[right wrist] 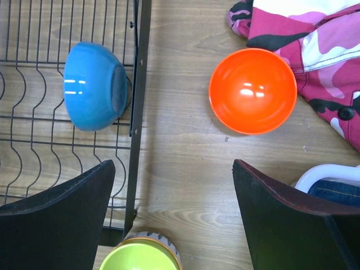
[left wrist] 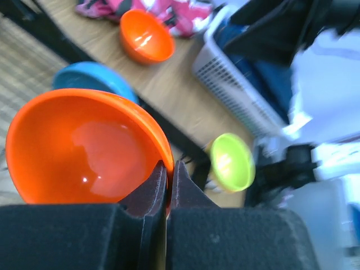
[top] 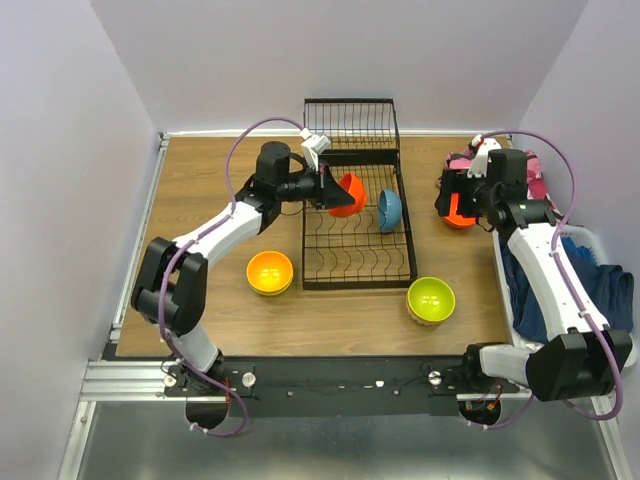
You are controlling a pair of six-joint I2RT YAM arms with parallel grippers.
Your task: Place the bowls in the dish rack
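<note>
The black wire dish rack [top: 360, 286] stands mid-table. My left gripper [top: 333, 192] is shut on the rim of a red-orange bowl [top: 351, 193], held tilted over the rack; the wrist view shows the fingers [left wrist: 169, 169] pinching the bowl [left wrist: 84, 146]. A blue bowl [top: 389, 210] stands on edge in the rack's right side. My right gripper [top: 455, 205] is open above a second red-orange bowl [right wrist: 253, 90] on the table right of the rack. A yellow-orange bowl [top: 270, 272] sits left of the rack. A lime green bowl [top: 431, 299] sits at its front right.
A white laundry basket [top: 600, 250] with blue clothes stands along the right edge. Pink camouflage clothing [right wrist: 315, 45] lies just behind the second red-orange bowl. The rack's taller wire section [top: 350, 122] is at the back.
</note>
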